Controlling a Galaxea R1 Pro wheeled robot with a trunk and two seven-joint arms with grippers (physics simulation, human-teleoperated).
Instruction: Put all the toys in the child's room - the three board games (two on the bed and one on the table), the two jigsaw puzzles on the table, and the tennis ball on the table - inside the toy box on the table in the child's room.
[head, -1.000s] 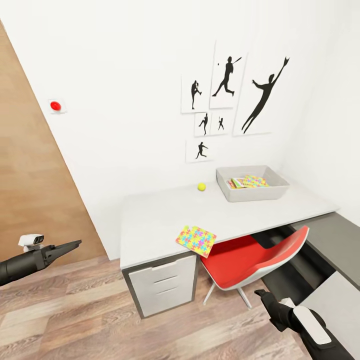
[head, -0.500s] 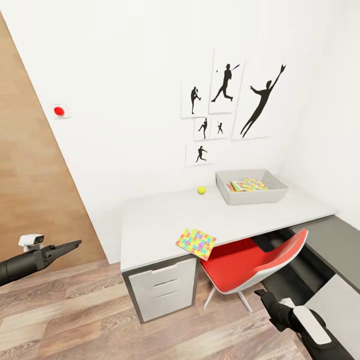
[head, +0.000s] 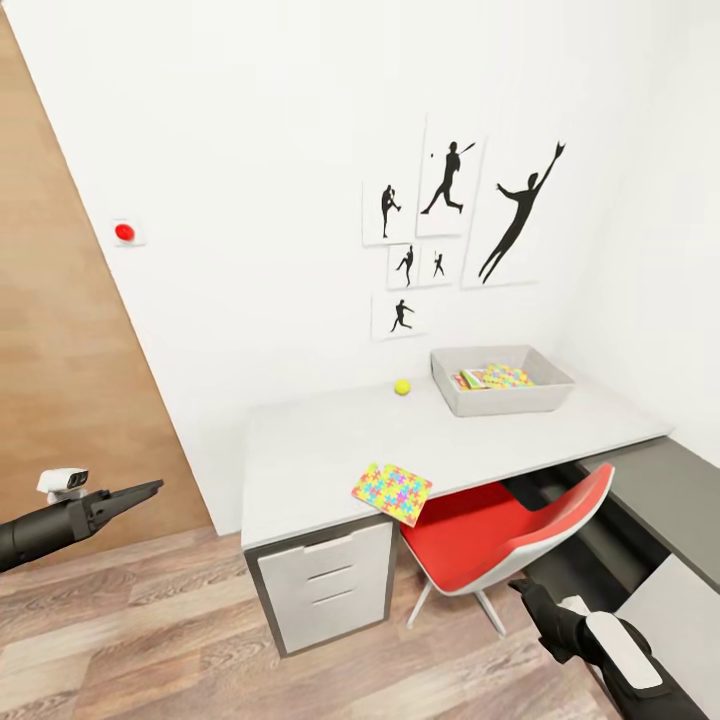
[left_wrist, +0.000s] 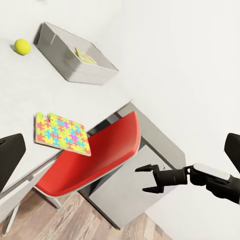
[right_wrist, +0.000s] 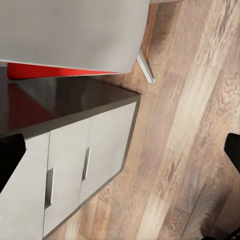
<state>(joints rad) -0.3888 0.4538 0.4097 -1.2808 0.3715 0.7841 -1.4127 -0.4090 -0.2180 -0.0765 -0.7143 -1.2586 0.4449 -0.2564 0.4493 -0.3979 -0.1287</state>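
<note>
Toys lie spread over the pale worktop (head: 300, 450) ahead of me. One jigsaw puzzle (head: 392, 492) lies flat at the near edge, a corner sticking out past it above the red chair (head: 500, 535) that is pushed in under the worktop. The tennis ball (head: 402, 386) sits far back near the wall, just beside the toy box (head: 500, 380) but apart from it. The box stands at the back right of the worktop and holds a second puzzle-pattern panel (head: 508, 375) with a printed game box (head: 468, 379) next to it; how they overlap I cannot tell.

My left claw (head: 135, 492) hangs low at my left side over the wood floor (head: 150, 620), well apart from the worktop, its fingers spread wide apart and holding nothing. My right claw (head: 525, 592) hangs low at my right side near the chair's legs; in the left wrist view it (left_wrist: 145, 179) shows its fingers spread apart and empty.

White drawers (head: 325, 585) stand under the worktop's near end. Black sports silhouettes (head: 450, 220) hang on the wall above the box.
</note>
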